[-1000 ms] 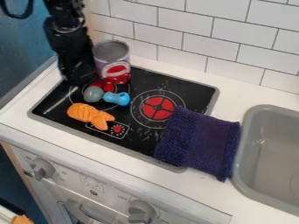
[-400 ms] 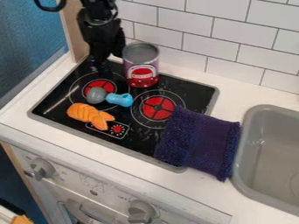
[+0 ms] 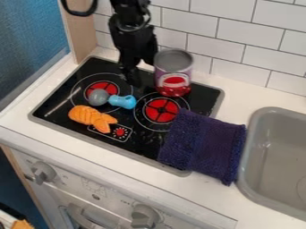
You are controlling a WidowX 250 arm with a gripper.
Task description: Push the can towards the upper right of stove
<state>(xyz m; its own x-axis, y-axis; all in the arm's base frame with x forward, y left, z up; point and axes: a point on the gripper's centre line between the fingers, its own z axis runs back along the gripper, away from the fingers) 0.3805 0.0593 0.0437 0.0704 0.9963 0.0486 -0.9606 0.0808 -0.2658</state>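
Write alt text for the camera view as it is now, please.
A black robot gripper hangs beside an upright can on a black toy stovetop; nearer the front lie a grey-and-blue toy and orange slices, with a purple cloth to the right.

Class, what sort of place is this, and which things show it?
Probably a toy kitchen, judging by the black stovetop with red burners, the grey rounded sink and the white rectangular wall tiles.

Purple cloth [image 3: 204,145] on stovetop's R side, nr sink [image 3: 281,156].
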